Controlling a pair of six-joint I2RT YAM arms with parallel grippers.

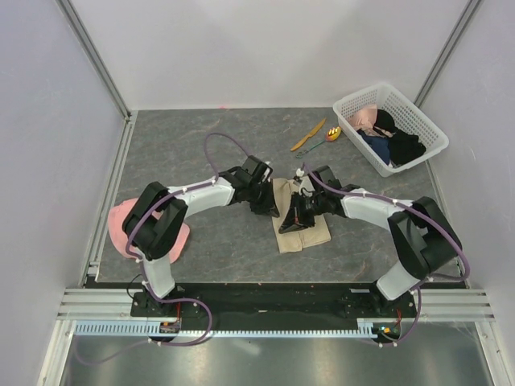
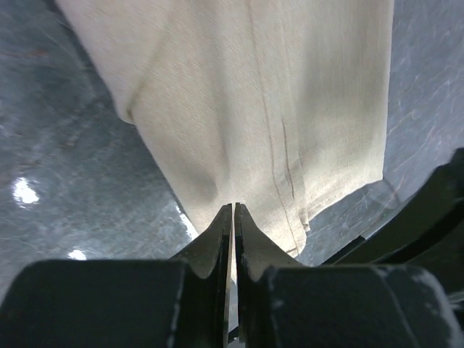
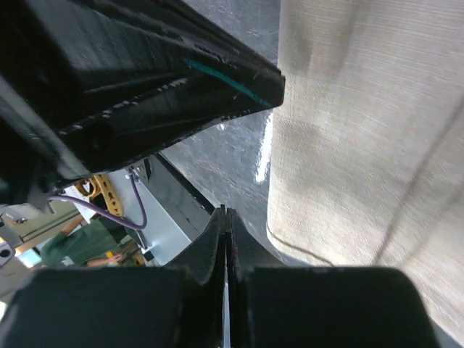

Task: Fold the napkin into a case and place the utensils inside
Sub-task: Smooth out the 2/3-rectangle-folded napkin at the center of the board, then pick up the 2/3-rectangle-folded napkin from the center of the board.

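The beige napkin [image 1: 304, 219] lies folded into a narrow strip in the middle of the table. My left gripper [image 1: 271, 207] is at its left edge. In the left wrist view the jaws [image 2: 234, 208] are shut, with the tips against the napkin's [image 2: 275, 109] near edge and no cloth seen between them. My right gripper [image 1: 290, 224] is over the napkin's left part. In the right wrist view it [image 3: 225, 211] is shut and empty, just beside the napkin [image 3: 362, 145]. The orange knife [image 1: 309, 134] and the green-handled spoon [image 1: 323, 140] lie at the back right, apart from both grippers.
A white basket [image 1: 425, 122] with dark and pink clothes stands at the back right, close to the utensils. A pink cap [image 1: 122, 223] lies at the left by the left arm's base. The left gripper is close beside my right gripper.
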